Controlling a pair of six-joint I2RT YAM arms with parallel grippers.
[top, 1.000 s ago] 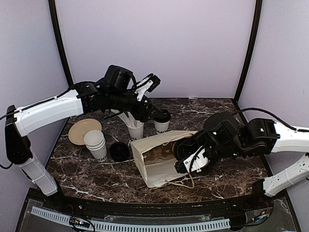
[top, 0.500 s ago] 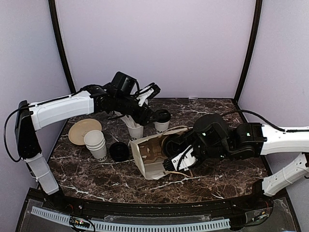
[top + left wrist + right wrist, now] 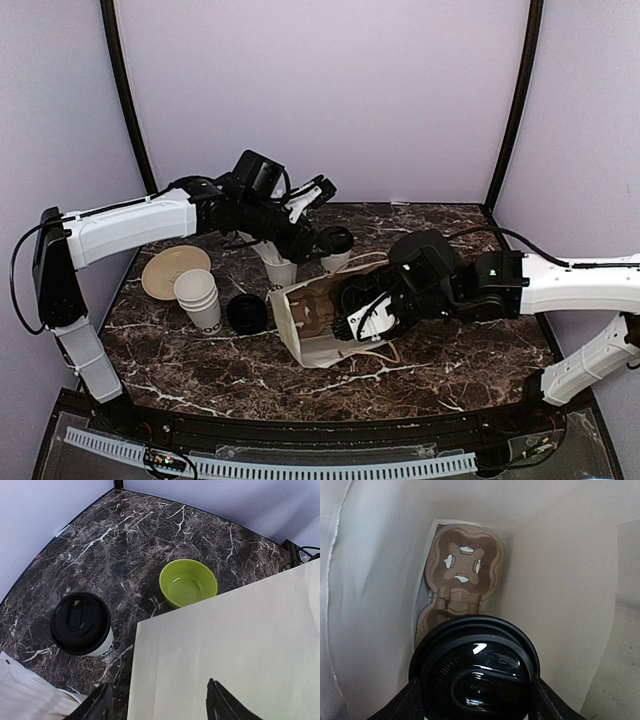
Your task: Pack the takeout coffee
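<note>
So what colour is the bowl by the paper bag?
Lime green; the bowl shows best in the left wrist view.

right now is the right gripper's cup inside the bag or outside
Inside: right wrist view shows paper bag walls surrounding the lidded cup, cardboard carrier ahead.

The left arm (image 3: 125, 225) is built of long white shell links joined by black joint housings. A thin black cable is noted looping off its base link at 9 o'clock in the overhead view. The right arm (image 3: 570, 285) is made the same way, and a black cable is seen arched over its forearm at 3 o'clock. Both wrist assemblies are black with white inserts. In the wrist views the jaws are seen only as black tapered tips at 7 and 5 o'clock.
</note>
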